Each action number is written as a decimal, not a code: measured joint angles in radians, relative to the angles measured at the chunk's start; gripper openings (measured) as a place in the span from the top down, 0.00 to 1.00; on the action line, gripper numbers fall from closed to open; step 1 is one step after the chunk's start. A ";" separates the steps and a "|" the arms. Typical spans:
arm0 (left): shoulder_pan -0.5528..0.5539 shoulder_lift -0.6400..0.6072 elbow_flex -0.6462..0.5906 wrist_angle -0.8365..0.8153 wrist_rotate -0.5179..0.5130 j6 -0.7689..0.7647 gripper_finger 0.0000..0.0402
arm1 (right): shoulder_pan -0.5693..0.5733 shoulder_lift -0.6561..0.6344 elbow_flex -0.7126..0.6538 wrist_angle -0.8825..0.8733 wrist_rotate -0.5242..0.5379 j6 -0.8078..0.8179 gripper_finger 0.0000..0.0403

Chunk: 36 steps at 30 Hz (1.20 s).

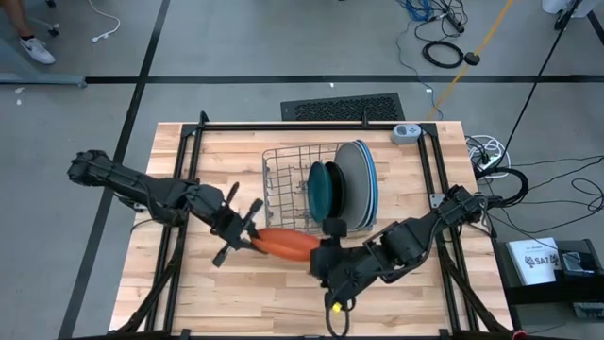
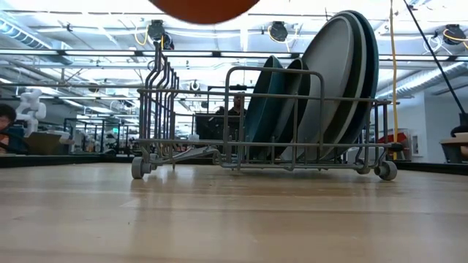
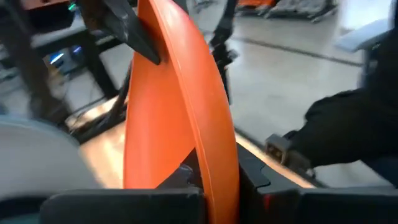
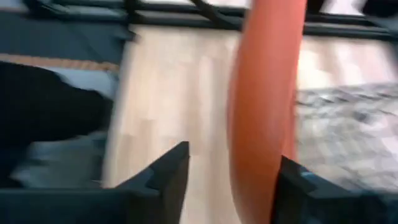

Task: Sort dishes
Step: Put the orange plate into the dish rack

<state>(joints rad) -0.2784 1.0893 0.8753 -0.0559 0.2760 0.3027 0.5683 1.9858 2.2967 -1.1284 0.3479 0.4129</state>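
Observation:
The orange plate (image 1: 283,243) hangs in the air between my two grippers, in front of the wire dish rack (image 1: 283,179); its lower edge shows at the top of the low view (image 2: 205,7). My left gripper (image 1: 253,238) is shut on the plate's left rim. My right gripper (image 1: 319,253) is open, with one finger on each side of the plate's right rim (image 4: 261,124). The dark teal plate (image 1: 321,189), the black one, the grey plate (image 1: 351,178) and the two blue plates (image 1: 371,178) stand on edge in the rack. My left gripper pinches the orange plate's rim (image 3: 214,168) between its two fingers, one on each face, coming level from the table's left. The plate is lifted clear of the table and stands tilted on edge. My right gripper has the plate close against one finger (image 4: 298,180); I cannot tell whether they touch.
The rack's left half (image 1: 278,184) holds no plates. A small grey device (image 1: 406,133) lies at the table's far edge. Bare wood lies in front of the rack (image 2: 234,212). A person sits far off in the room (image 2: 7,128).

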 joint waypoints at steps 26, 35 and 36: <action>0.012 0.068 -0.002 0.114 -0.785 -0.718 0.92 | 0.193 0.025 -0.005 -0.428 0.999 0.413 0.57; 0.012 0.188 -0.002 0.182 -1.022 -0.985 0.93 | 0.196 0.025 -0.004 -0.426 1.084 0.409 0.58; 0.013 0.200 -0.002 0.209 -1.024 -1.007 0.93 | 0.196 0.025 -0.004 -0.426 1.079 0.404 0.58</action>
<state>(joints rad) -0.2652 1.2895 0.8730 0.1529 -0.7477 -0.7048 0.7639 2.0113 2.2925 -1.5545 1.4272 0.8169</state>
